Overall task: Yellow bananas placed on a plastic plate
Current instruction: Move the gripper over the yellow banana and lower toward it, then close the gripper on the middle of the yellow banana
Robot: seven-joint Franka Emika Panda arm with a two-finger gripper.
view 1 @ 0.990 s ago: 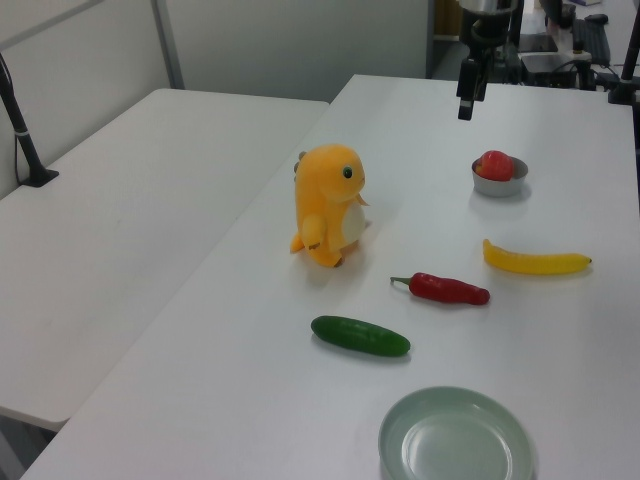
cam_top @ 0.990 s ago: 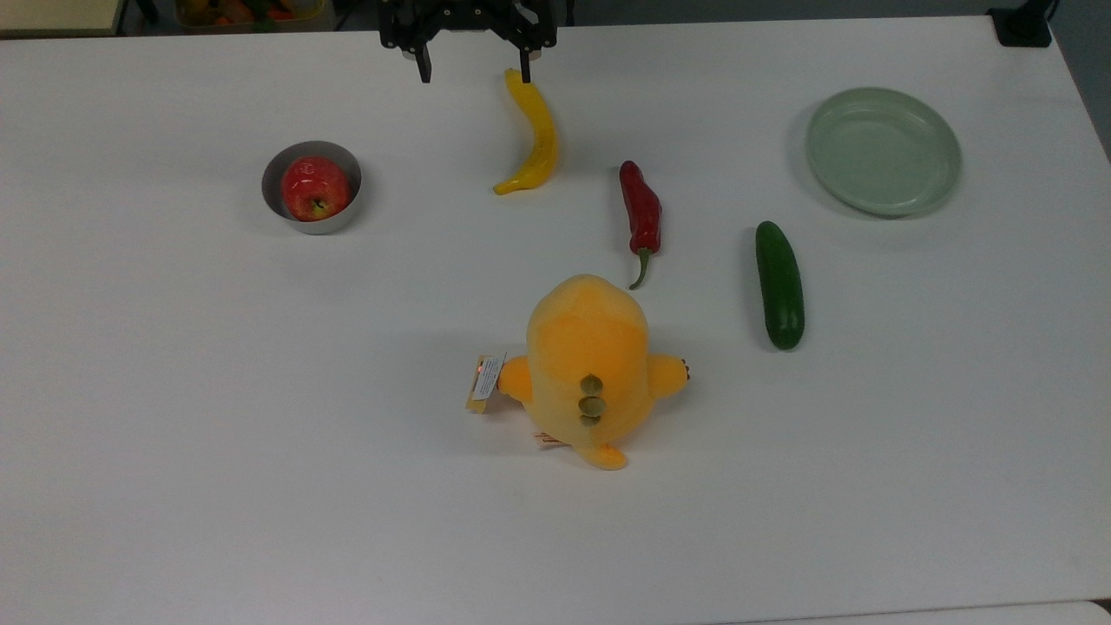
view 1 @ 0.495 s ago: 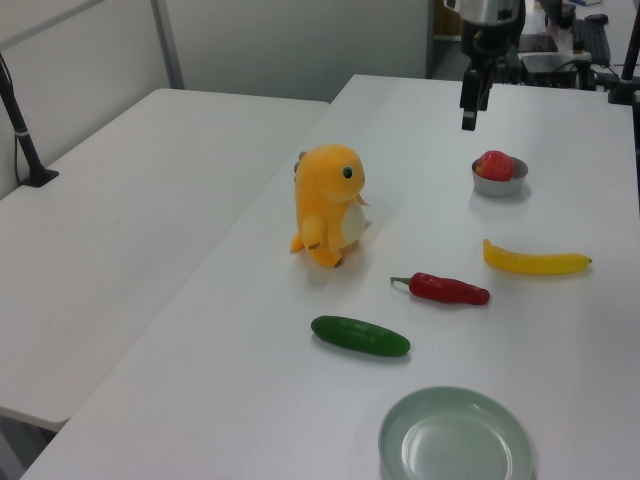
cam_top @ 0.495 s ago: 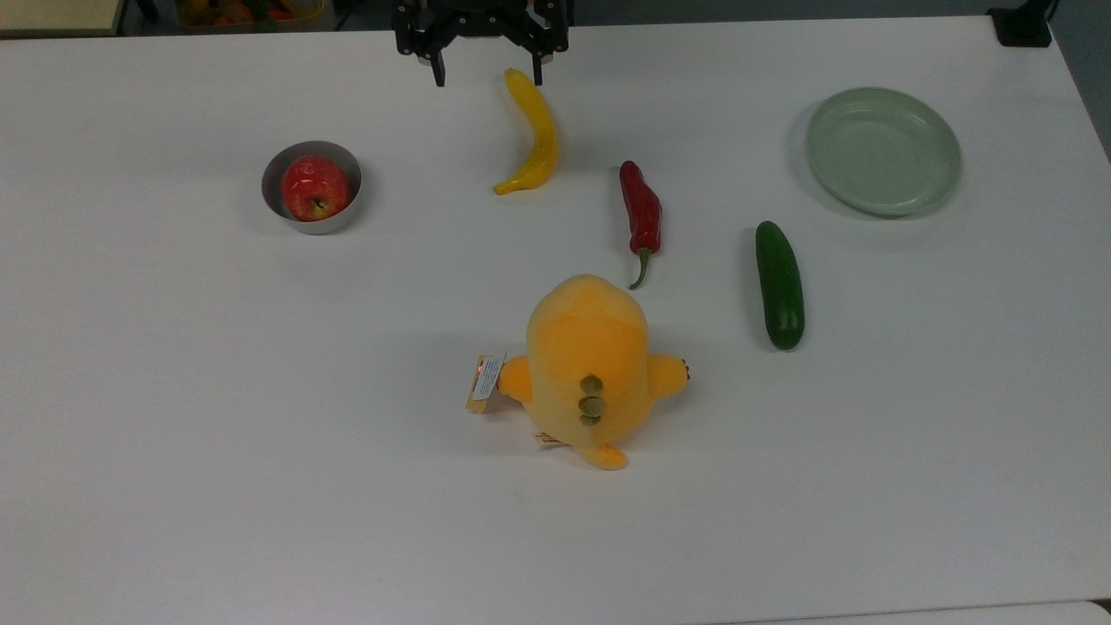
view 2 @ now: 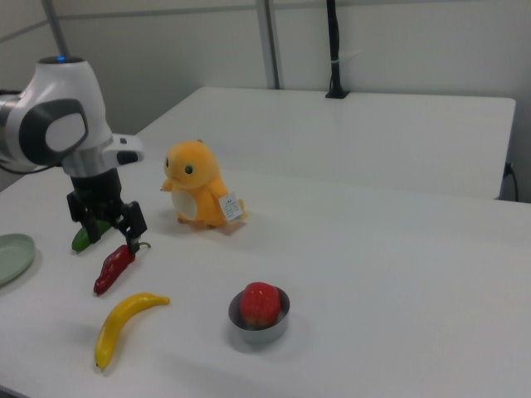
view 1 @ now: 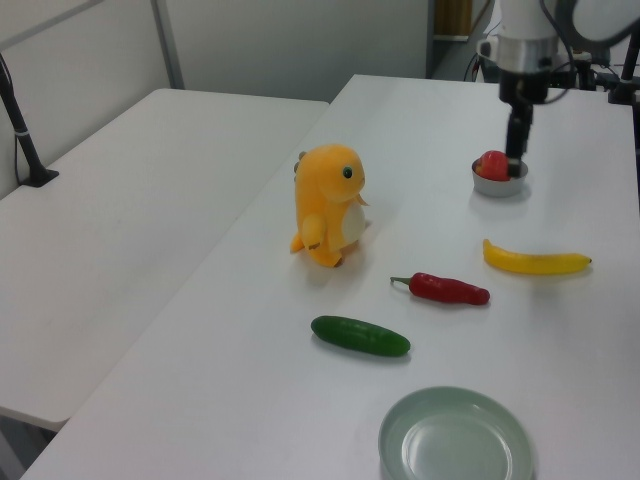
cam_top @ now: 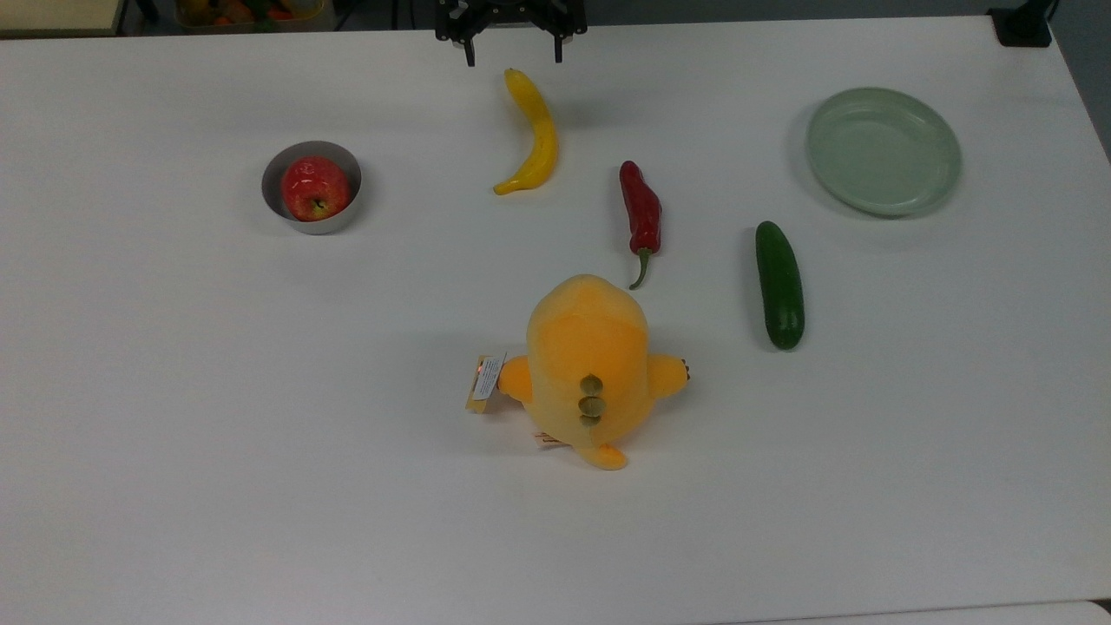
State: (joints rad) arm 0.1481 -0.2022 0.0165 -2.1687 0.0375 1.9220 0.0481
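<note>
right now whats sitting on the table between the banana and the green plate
In the top view, the red chili pepper lies between the banana and the green plate, nearer the banana. The cucumber sits below that line.

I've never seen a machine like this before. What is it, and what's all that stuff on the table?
It is a robot arm with a black two-fingered pincer for grabbing things; right now it is open and holds nothing. Three cameras watch: one from above, two from the sides. On the white table lie a curved yellow banana, a red chili pepper, a dark green cucumber, a fat orange plush toy, a red apple in a small metal bowl, and an empty round pale-green plate. The pincer hovers near the banana's end in the top view.
</note>
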